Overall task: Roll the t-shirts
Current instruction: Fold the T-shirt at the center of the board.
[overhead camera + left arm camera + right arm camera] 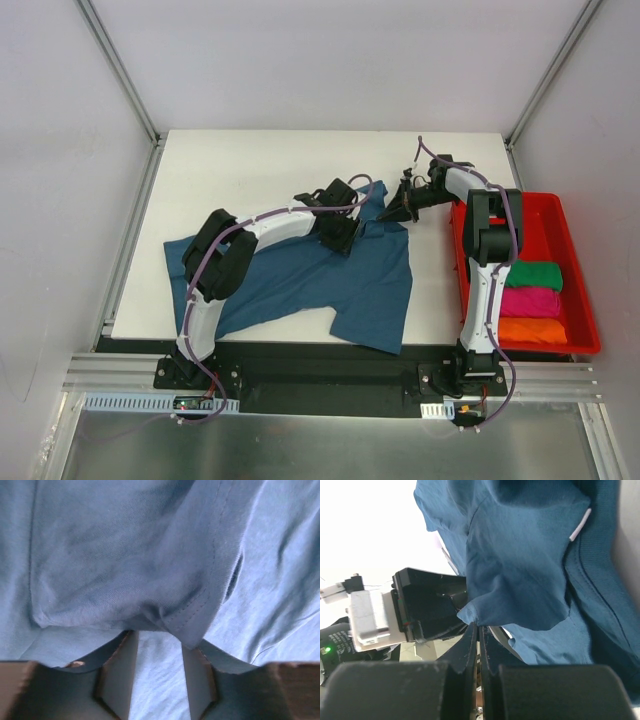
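The teal-blue t-shirt (290,275) lies spread and crumpled on the white table (250,165). My left gripper (345,230) is over its upper part. In the left wrist view its jaws (160,637) stand a little apart, and a hemmed fold of the shirt (125,555) drapes over the fingertips. My right gripper (395,212) is at the shirt's top right corner. In the right wrist view it (480,627) is shut on a lifted edge of the shirt (520,555), whose white neck label (580,525) shows.
A red bin (545,225) stands at the table's right edge and holds rolled green (533,275), magenta (532,300) and orange (530,330) shirts. The left gripper's black body (430,605) is close beside my right fingers. Metal frame posts stand at the back corners.
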